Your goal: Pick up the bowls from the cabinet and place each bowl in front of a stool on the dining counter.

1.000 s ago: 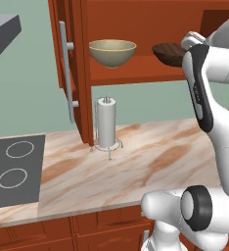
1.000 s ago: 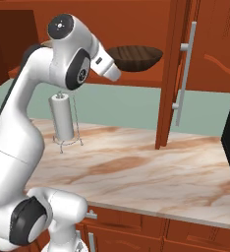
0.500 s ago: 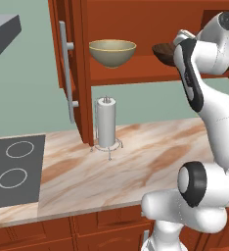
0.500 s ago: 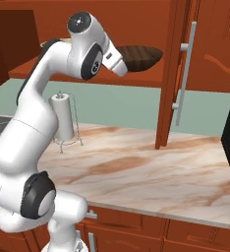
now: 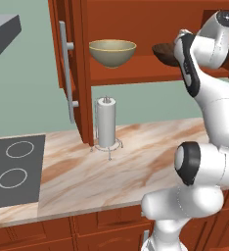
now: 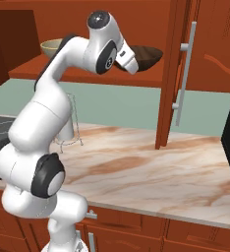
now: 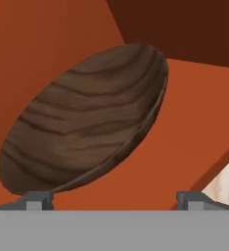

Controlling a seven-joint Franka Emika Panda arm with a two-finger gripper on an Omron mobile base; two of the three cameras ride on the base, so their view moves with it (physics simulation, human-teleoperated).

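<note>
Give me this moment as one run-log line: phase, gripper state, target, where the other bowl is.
phase: approach | gripper: open, empty | target: dark brown wood-grain bowl on red-brown cabinet shelf, ungrasped | olive-tan bowl with pale rim: same shelf

olive-tan bowl (image 5: pixel 112 52): upright, cabinet (image 5: pixel 136 73) shelf | dark wood-grain bowl (image 7: pixel 87 122): same shelf, apart

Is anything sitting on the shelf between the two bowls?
No. In the left base view, bare shelf separates the olive bowl from the dark wooden bowl.
</note>
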